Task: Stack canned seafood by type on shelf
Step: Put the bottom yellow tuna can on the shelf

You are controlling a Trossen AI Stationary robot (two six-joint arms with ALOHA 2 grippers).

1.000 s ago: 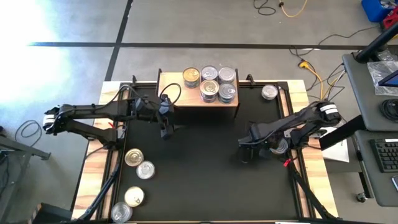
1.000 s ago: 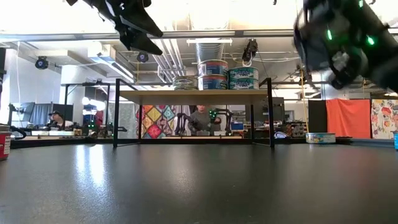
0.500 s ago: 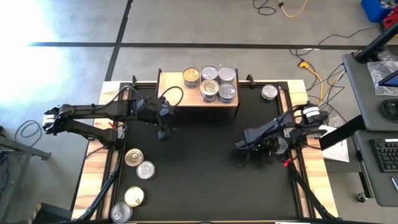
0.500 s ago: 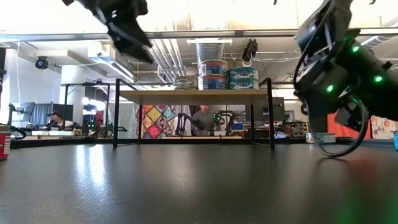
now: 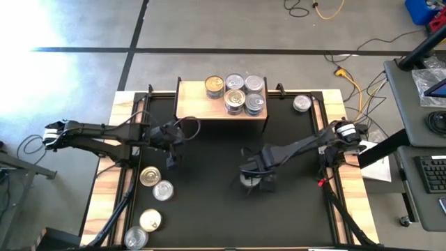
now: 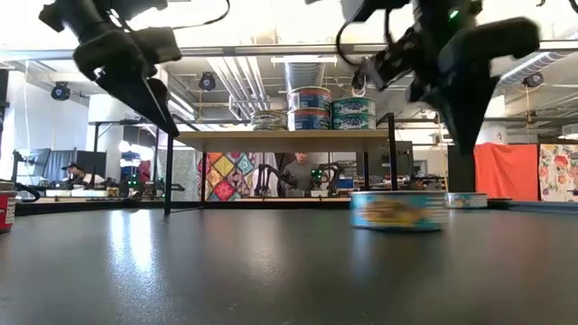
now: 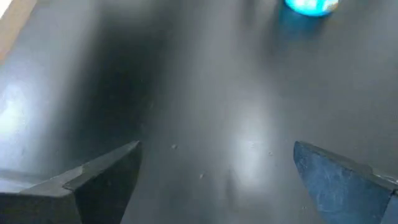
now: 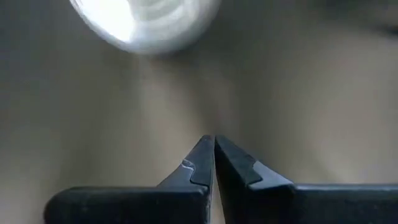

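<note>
A blue-labelled can (image 6: 398, 210) stands on its base near the middle of the black table, seen as a silver lid (image 5: 245, 180) from above. My right gripper (image 5: 259, 180) is shut and points down right beside it (image 8: 214, 142). The light-wood shelf (image 5: 195, 106) at the far edge carries several cans (image 5: 237, 94) in two layers, one with a gold lid (image 5: 214, 86). My left gripper (image 5: 169, 162) hangs open over bare table left of centre, nothing between its fingers (image 7: 217, 177). My right gripper points down with shut fingers (image 6: 462, 144) close beside the can's side wall (image 6: 441, 209). In the right wrist view the can's lid (image 8: 146, 22) lies apart from the fingertips. I cannot tell whether the fingers touch the can.
Several loose cans (image 5: 155, 183) lie at the near left, by the wooden rim. One more can (image 5: 302, 103) sits at the far right corner. Bare black table (image 5: 209, 209) spreads between the two arms and toward the near edge.
My right gripper has swung from the right rim toward the table's middle and tipped to point down, staying shut. The can that stood under that arm has slid along the table with it. My left gripper has sunk and drawn toward the near left, still open.
</note>
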